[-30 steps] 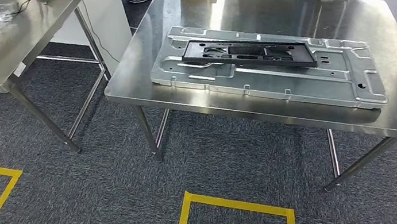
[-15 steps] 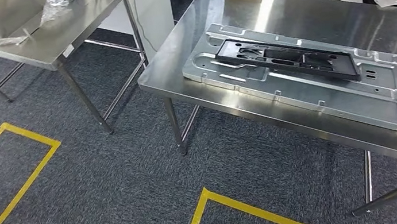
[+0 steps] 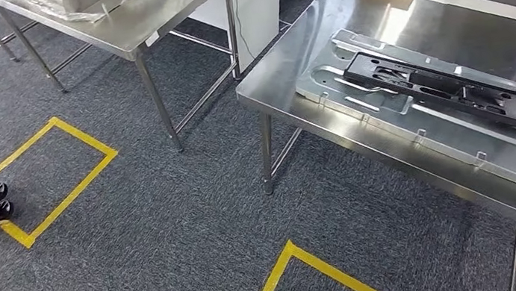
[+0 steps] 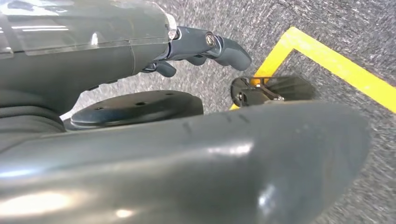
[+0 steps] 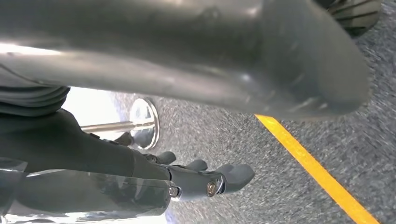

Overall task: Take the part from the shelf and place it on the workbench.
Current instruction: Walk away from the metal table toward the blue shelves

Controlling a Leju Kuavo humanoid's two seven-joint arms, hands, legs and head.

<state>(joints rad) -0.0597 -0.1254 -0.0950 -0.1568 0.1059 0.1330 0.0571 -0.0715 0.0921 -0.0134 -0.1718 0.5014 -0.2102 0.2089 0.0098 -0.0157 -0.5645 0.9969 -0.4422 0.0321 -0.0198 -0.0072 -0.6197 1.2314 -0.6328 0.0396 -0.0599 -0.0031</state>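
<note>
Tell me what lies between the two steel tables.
In the head view, bare grey carpet separates the left table from the workbench; farther back stands a white panel.

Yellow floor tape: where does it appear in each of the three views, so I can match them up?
Head view: yellow floor tape forms a rectangle at left; a further corner lies bottom centre.
Left wrist view: a tape corner on the floor beyond the left hand.
Right wrist view: one straight strip beyond the right hand.
Shared landmark: the grey carpet under the tape.
</note>
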